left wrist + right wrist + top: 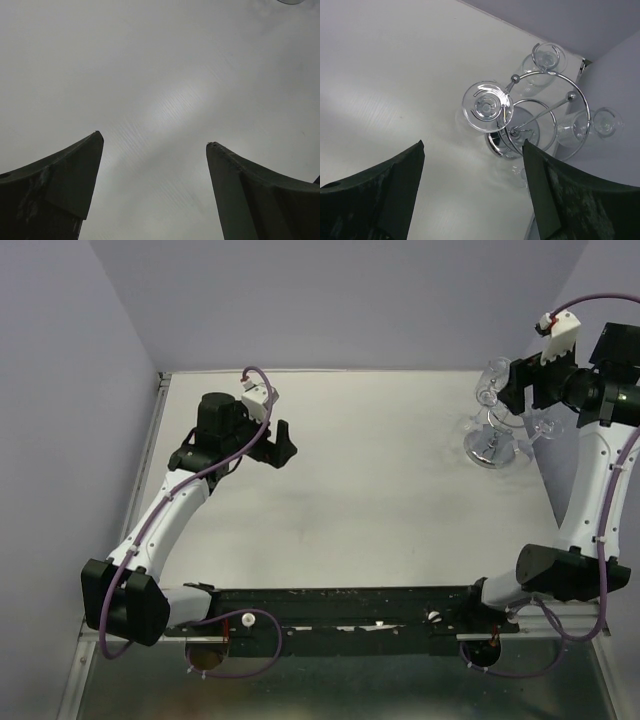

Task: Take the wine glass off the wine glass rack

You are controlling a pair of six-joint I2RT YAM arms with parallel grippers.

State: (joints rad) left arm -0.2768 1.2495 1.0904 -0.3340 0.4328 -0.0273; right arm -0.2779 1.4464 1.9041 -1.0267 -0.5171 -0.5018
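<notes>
Right wrist view: the shiny chrome wire wine glass rack (pixel 520 129) with a round mirror base stands right of centre, with four glasses hanging upside down from its hooks. The nearest clear wine glass (pixel 487 106) shows its round foot mid-frame. The right gripper (pixel 472 145) is spread wide below it, gripping nothing. In the top external view the left gripper (pixel 282 452), also spread and empty, hovers over the white table (pixel 380 510) left of centre.

A white table (pixel 380 510) fills the scene. Pale lavender walls (pixel 350 300) rise behind it and along both its sides. Soft light sheens its surface.
</notes>
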